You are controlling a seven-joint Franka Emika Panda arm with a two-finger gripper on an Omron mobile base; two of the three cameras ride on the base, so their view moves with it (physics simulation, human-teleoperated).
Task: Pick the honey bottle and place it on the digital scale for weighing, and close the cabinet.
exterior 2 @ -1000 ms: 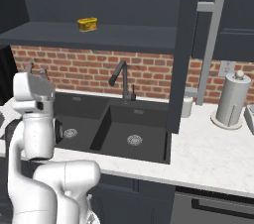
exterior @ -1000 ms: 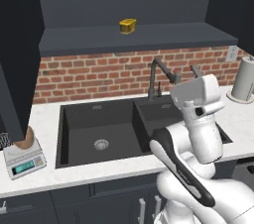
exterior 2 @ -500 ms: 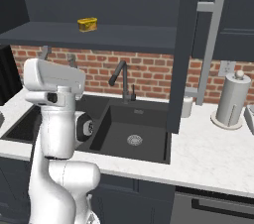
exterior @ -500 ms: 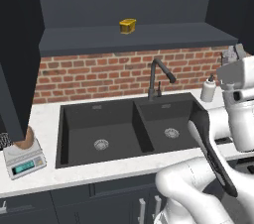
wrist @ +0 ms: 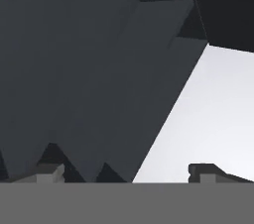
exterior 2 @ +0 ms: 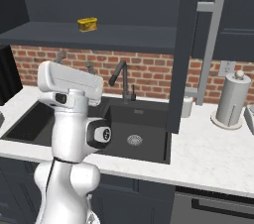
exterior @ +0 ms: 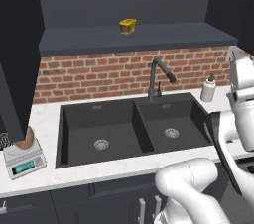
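**Honey bottle on the scale, cabinet door ajar, tool raised with nothing in it**

The honey bottle [exterior: 26, 138] stood on the digital scale [exterior: 24, 159] at the far left of the pale bench [exterior: 44, 119], its amber body partly hidden behind the edge of a dark cabinet panel. The scale's teal display faced forward, and the scale sat just left of the double black sink [exterior: 134, 129].

In the right base view, the cabinet [exterior 2: 186, 44] door stood swung out over the bench, edge-on to the camera, with its long silver bar handle [exterior 2: 211, 44] running down its front. Its lower end hung above the right edge of the sink. A paper towel roll [exterior 2: 230, 100] stood upright on the bench to the right of the door.

The small yellow container [exterior: 127, 26] rested on the dark shelf above the brick wall, roughly over the black faucet [exterior: 158, 77]. A white soap dispenser [exterior: 208, 88] stood on the bench just right of the sink, near its back right corner.

In the hand view, the tool [wrist: 129, 172] looked toward dark cabinet surfaces and a pale surface, with its two fingertips [wrist: 47, 172] set well apart and nothing between them. A corner of the yellow container showed at the upper left of that view.
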